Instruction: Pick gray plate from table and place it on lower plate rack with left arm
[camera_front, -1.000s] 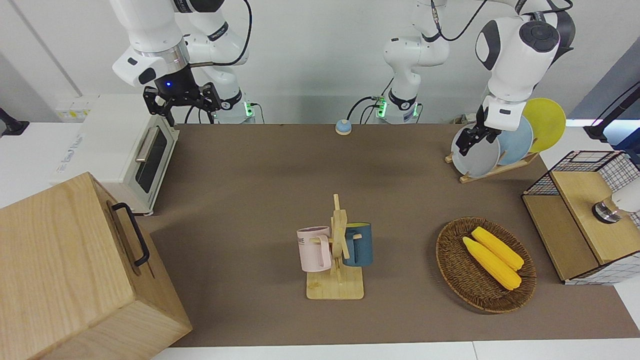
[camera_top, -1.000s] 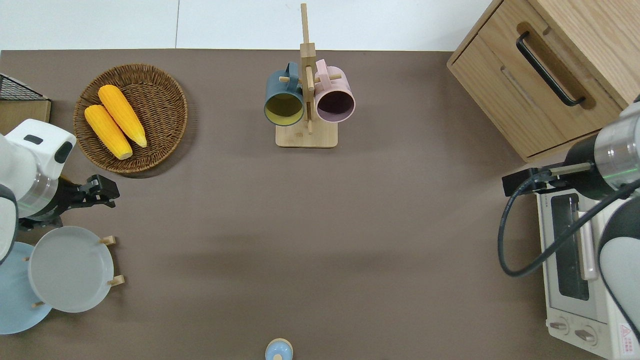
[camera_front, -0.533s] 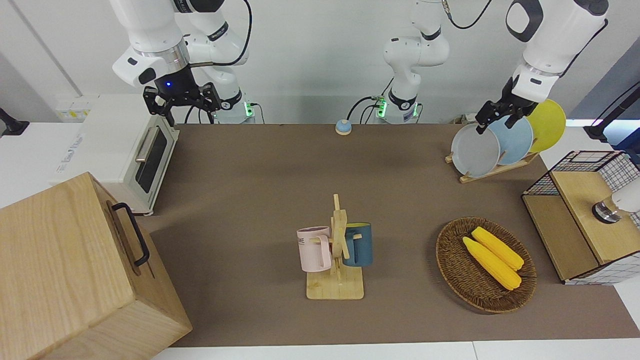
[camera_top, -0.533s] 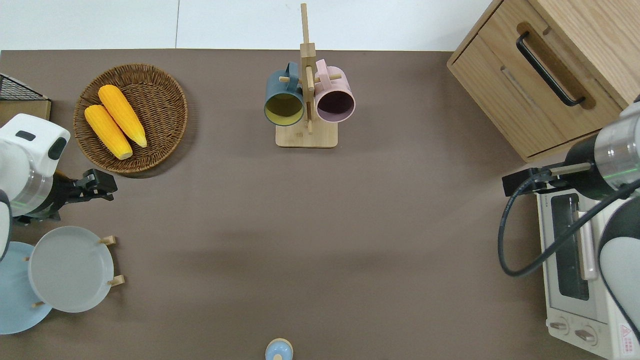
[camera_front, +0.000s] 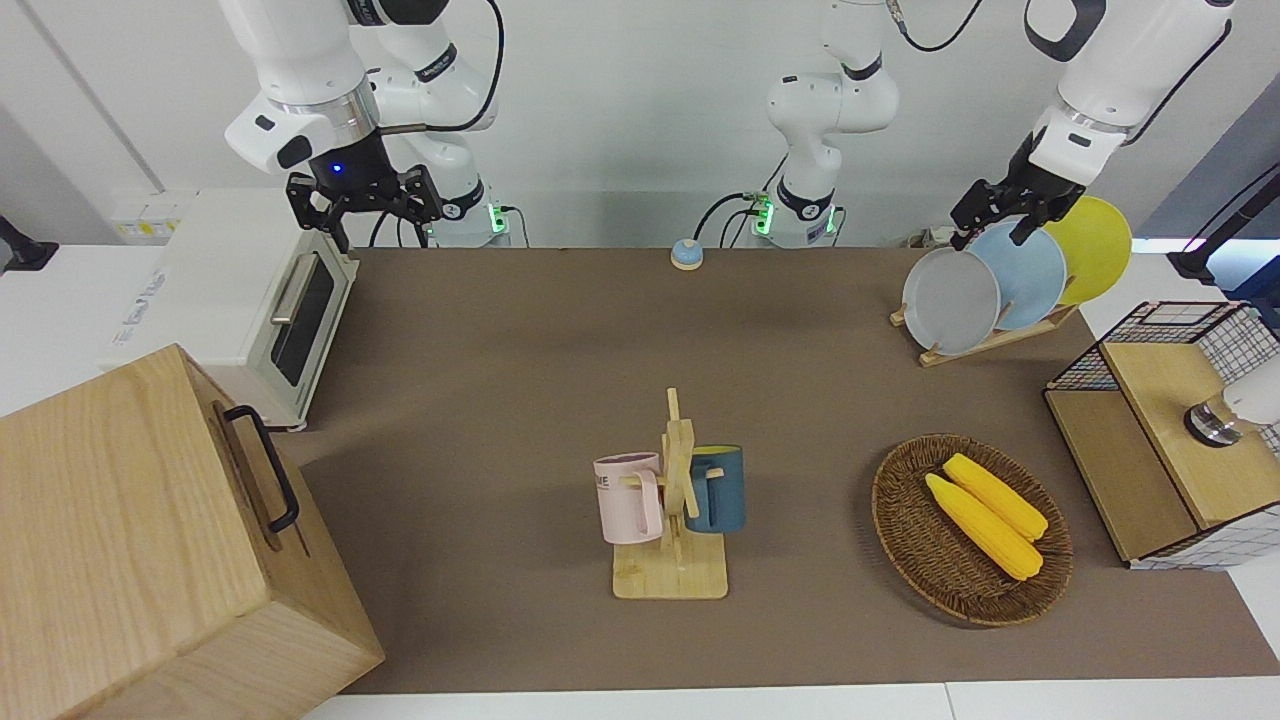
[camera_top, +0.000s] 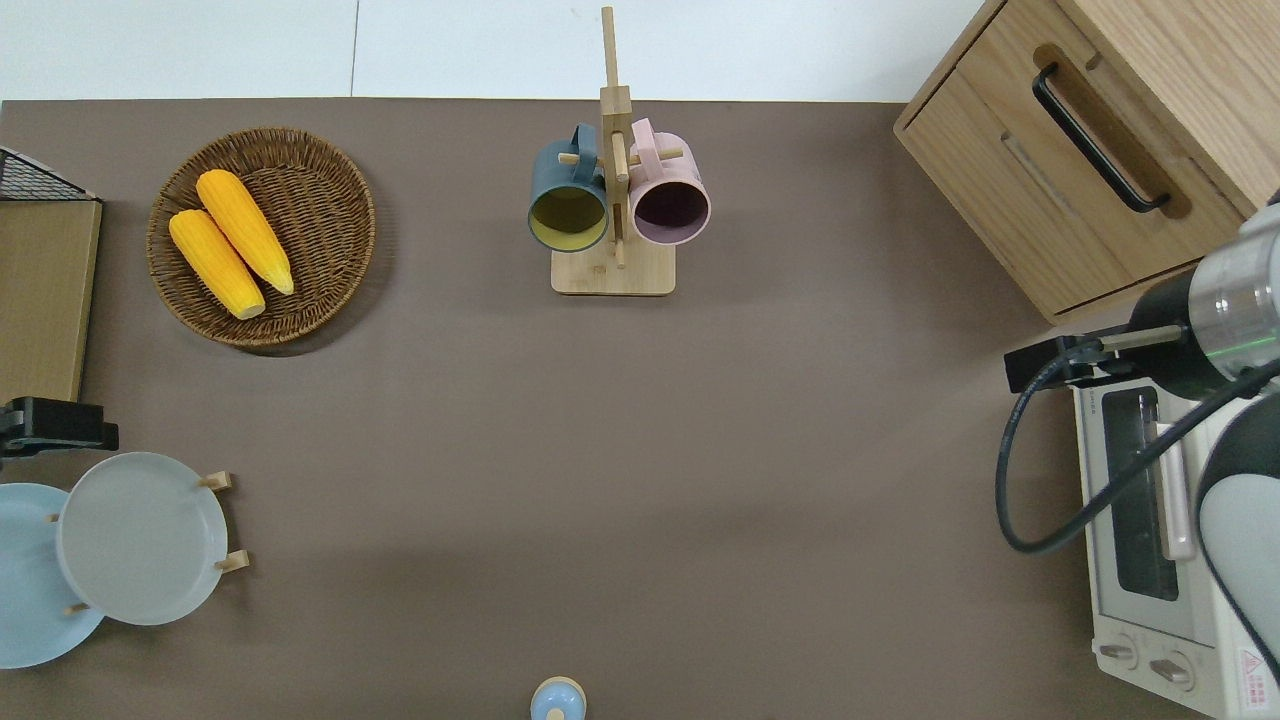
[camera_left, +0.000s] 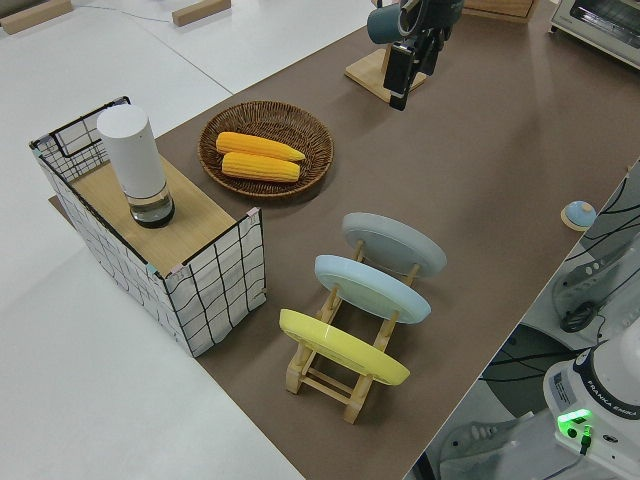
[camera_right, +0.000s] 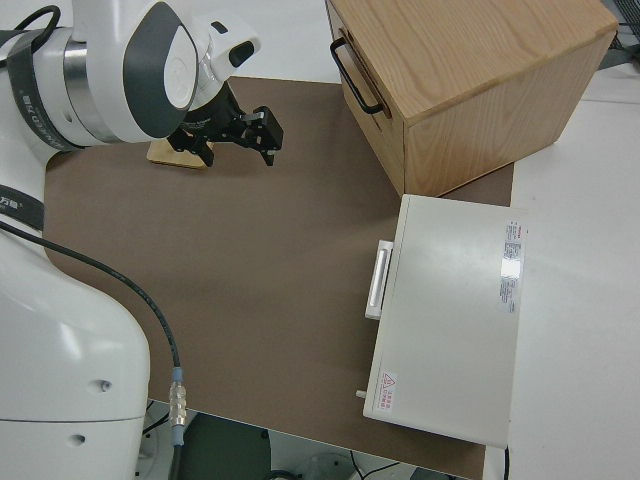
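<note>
The gray plate (camera_front: 950, 300) (camera_top: 140, 537) (camera_left: 393, 243) stands on edge in the lower plate rack (camera_front: 985, 345) (camera_left: 320, 375), in the slot toward the table's middle, on the brown table (camera_front: 500, 350). A light-blue plate (camera_front: 1030, 280) and a yellow plate (camera_front: 1095, 245) fill the slots beside it. My left gripper (camera_front: 990, 218) (camera_top: 60, 425) hangs open and empty in the air, over the plate rack, apart from the plates. The right arm is parked, its gripper (camera_front: 365, 200) (camera_right: 235, 135) open.
A wire crate with a wooden shelf (camera_front: 1150, 400) stands at the left arm's end. A wicker basket (camera_front: 905, 530) holds two corn cobs. A mug stand (camera_front: 670, 580) carries a pink and a blue mug. A toaster oven (camera_front: 250, 300) and wooden cabinet (camera_front: 130, 540) stand at the right arm's end.
My left gripper has risen off the gray plate's upper rim and drawn back toward the left arm's end of the table. The plate stays in the rack. The right arm is still.
</note>
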